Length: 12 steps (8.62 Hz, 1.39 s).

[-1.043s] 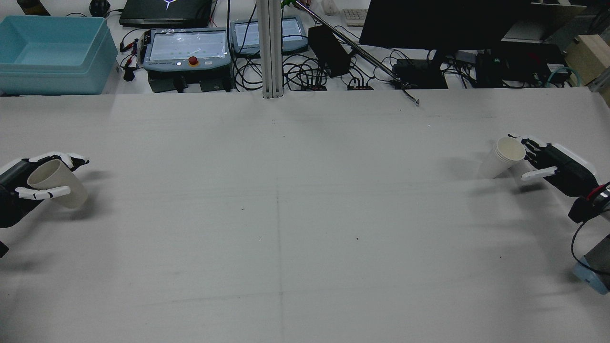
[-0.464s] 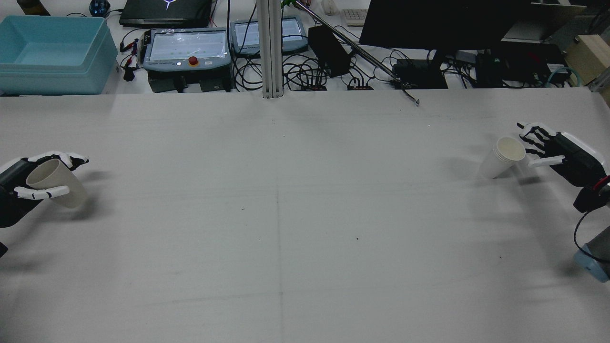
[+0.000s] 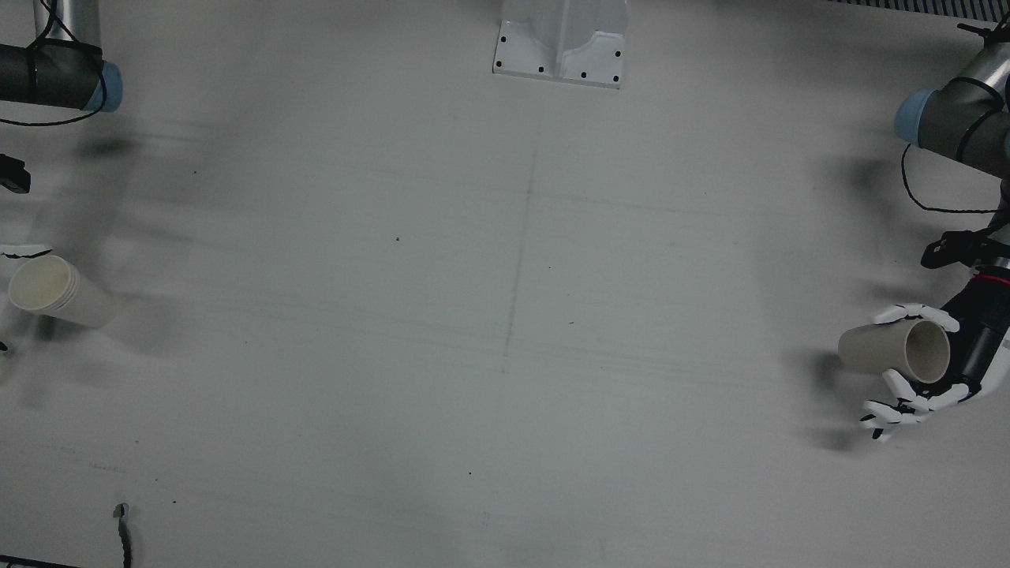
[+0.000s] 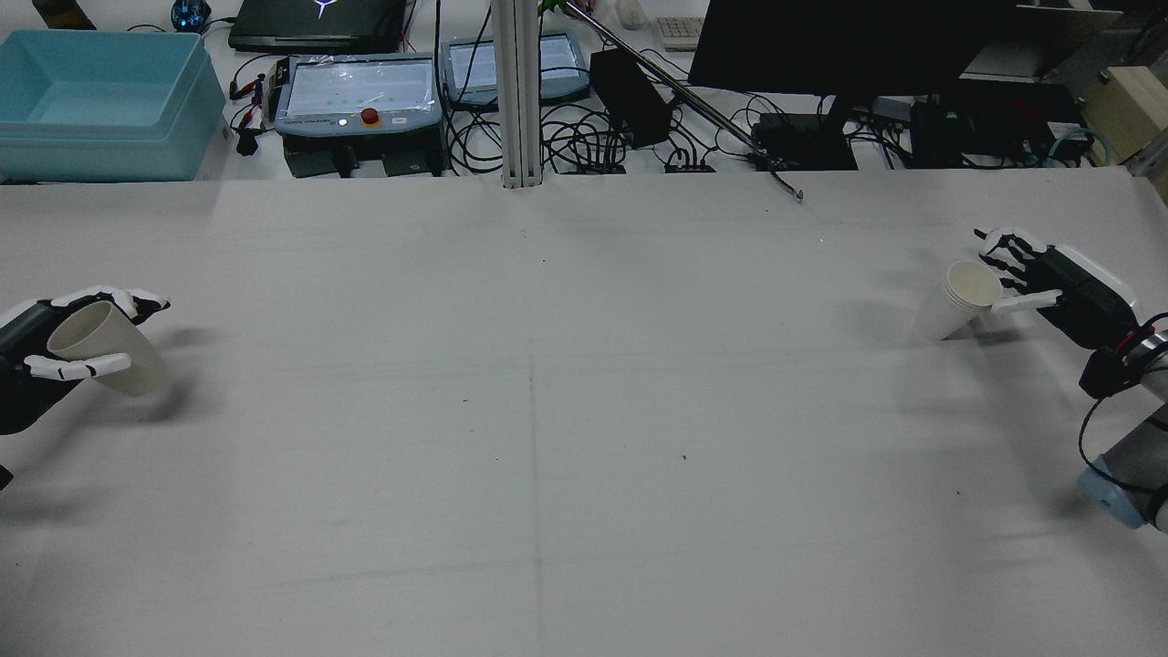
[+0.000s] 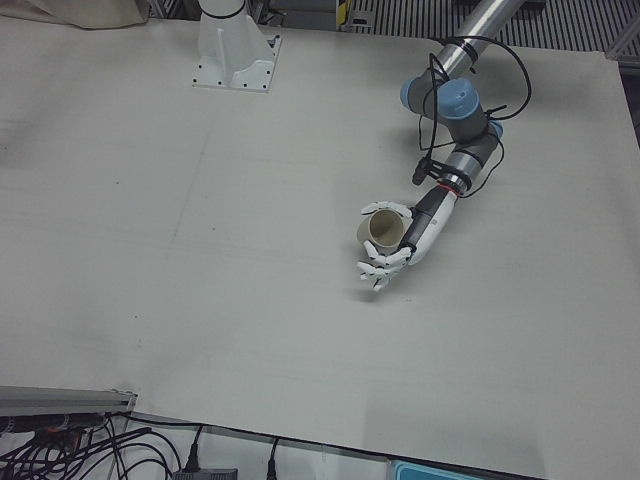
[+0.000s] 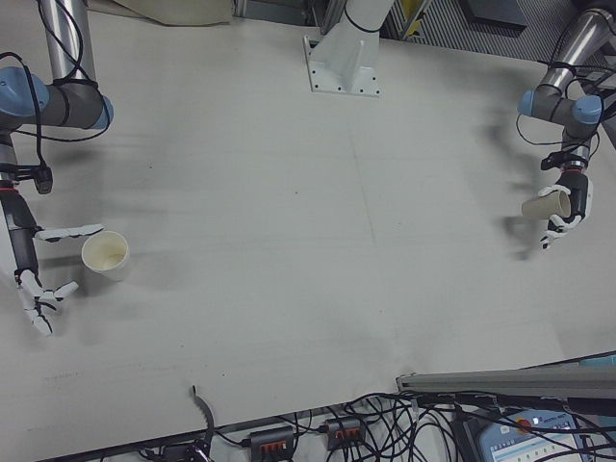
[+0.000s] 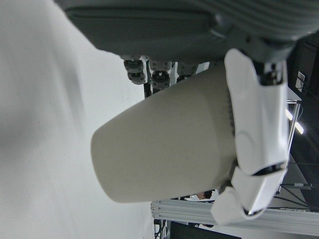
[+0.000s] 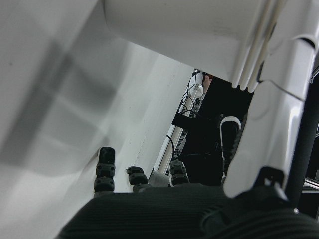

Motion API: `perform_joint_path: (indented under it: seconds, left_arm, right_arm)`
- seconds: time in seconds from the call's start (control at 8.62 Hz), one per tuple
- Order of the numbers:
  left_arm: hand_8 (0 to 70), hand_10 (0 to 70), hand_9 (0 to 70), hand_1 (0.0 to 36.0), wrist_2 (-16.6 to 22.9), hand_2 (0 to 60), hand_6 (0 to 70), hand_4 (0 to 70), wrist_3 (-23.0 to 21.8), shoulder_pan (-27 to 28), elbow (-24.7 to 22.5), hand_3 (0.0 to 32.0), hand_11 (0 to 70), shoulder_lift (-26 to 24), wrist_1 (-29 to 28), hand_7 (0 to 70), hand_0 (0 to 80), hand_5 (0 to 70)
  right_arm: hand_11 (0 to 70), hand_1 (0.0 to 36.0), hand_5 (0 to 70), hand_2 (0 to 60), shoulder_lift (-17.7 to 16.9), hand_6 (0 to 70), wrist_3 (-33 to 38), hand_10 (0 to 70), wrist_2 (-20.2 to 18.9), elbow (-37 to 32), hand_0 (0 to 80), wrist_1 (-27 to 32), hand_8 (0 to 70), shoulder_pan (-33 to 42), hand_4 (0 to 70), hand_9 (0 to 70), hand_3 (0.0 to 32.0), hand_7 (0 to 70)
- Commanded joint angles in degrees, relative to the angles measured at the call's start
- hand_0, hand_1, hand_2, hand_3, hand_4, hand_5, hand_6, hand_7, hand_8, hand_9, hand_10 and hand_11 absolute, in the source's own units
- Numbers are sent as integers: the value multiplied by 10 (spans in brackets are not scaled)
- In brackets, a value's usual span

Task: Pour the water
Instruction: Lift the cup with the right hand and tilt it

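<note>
Since half a second ago, my right hand [image 4: 1049, 278] has shifted toward the far edge of the table [image 4: 584, 411], and its thumb now reaches to the rim of the stacked cups [image 4: 958, 301], whereas earlier it lay just beside them.

Right side. Fingers [image 6: 38, 313] are spread on either side of the stacked cups [image 6: 105, 254], thumb on one side and the others on the other; they do not close on the stack. I cannot tell whether the thumb actually touches the rim. The stack stands upright on the table, mouth up, near the table's right edge as the robot faces it. In the front view the stacked cups [image 3: 55, 292] show at the picture's left margin.

Left side. Fingers [image 3: 899, 406] of my left hand [image 3: 943, 359] wrap a single paper cup [image 3: 892, 351], thumb across one wall [image 7: 254, 144] and the rest behind. The cup [image 4: 105, 351] is held tilted clear of the table, mouth toward the wrist, near the table's left edge. The left-front view shows the same grasp [image 5: 395, 245] with the cup mouth [image 5: 383, 229] open to the camera.
</note>
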Motion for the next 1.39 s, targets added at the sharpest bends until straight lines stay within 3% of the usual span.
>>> perform_joint_path:
  seconds: [0.0, 1.04, 1.28]
  left_arm:
    - [198, 56, 197, 320, 0, 600, 238, 700, -4, 0, -1, 0, 96, 2, 0, 342, 564, 700]
    - [197, 56, 195, 311, -2, 600, 232, 692, -5, -1, -1, 0, 95, 6, -5, 334, 568, 700]
    - [196, 56, 193, 307, -5, 600, 228, 685, -5, -1, -19, 0, 95, 20, -5, 329, 566, 700]
  right_arm:
    - [65, 179, 551, 1, 1, 5, -4, 31, 0, 0, 543, -1, 53, -12, 0, 54, 320, 151]
    - [60, 187, 562, 11, 19, 4, -29, 27, 0, 9, 552, -3, 55, -51, 0, 57, 320, 166]
    - [59, 193, 573, 20, 22, 7, -39, 26, 0, 20, 556, -4, 59, -70, 0, 59, 320, 177]
